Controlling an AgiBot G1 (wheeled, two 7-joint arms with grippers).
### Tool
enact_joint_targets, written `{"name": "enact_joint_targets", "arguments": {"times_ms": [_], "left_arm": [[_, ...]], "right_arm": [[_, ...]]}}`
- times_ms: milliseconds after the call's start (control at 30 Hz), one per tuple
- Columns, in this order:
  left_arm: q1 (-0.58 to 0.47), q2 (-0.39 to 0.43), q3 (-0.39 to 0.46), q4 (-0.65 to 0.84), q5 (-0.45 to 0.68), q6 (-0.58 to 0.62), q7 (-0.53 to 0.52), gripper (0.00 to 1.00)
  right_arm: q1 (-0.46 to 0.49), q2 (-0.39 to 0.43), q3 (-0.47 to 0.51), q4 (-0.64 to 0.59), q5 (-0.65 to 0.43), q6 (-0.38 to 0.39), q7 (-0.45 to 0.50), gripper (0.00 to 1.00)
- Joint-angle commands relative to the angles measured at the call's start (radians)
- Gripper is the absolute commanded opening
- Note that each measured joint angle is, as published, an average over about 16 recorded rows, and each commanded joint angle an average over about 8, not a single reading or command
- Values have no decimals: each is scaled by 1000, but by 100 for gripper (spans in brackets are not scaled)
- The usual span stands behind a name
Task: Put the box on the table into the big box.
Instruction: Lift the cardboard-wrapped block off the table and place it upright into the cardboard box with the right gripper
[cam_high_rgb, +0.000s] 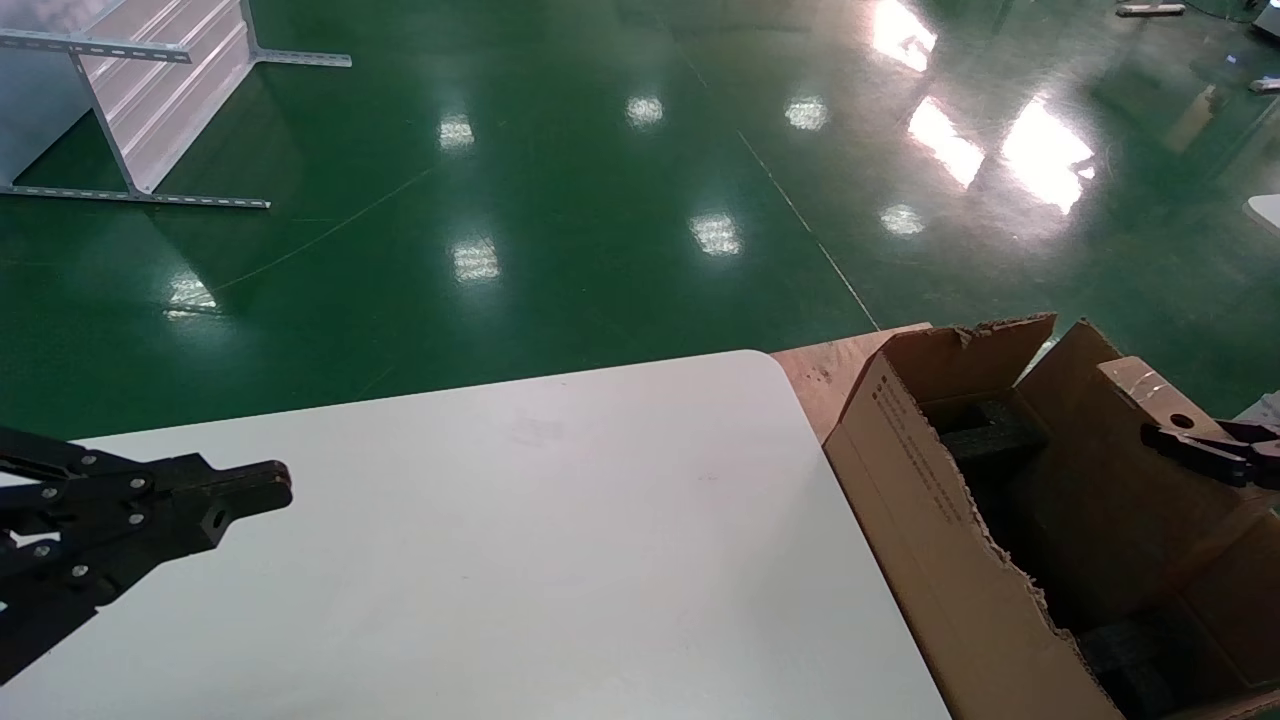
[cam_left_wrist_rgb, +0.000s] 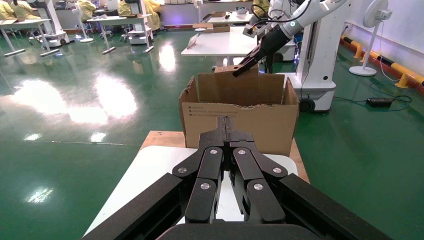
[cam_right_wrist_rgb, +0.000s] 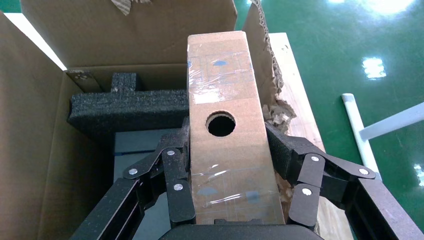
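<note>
One small flat brown taped box (cam_right_wrist_rgb: 227, 135), clamped in the right pincer (cam_right_wrist_rgb: 231, 165), hangs inside one large torn cardboard carton (cam_high_rgb: 930, 500) holding black foam blocks (cam_right_wrist_rgb: 127, 102), at frame right; left pincer (cam_high_rgb: 262, 487) closed, empty, over white tabletop (cam_high_rgb: 560, 540).

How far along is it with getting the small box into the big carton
Done: the box is off the table. In hand: the right gripper holds it over the big box, above the black foam. Left: lower and release. The left gripper idles, shut, over the table.
</note>
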Motion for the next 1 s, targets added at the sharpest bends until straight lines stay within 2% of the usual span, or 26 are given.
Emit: {"name": "enact_joint_targets", "arguments": {"times_ms": [33, 1000], "left_arm": [[0, 0, 0, 0, 0, 0, 0, 0], [0, -1, 1, 0, -1, -1, 1, 0]], "right_arm": [[-3, -3, -4, -5, 5, 0, -6, 0], [-65, -41, -66, -82, 77, -7, -30, 0]]}}
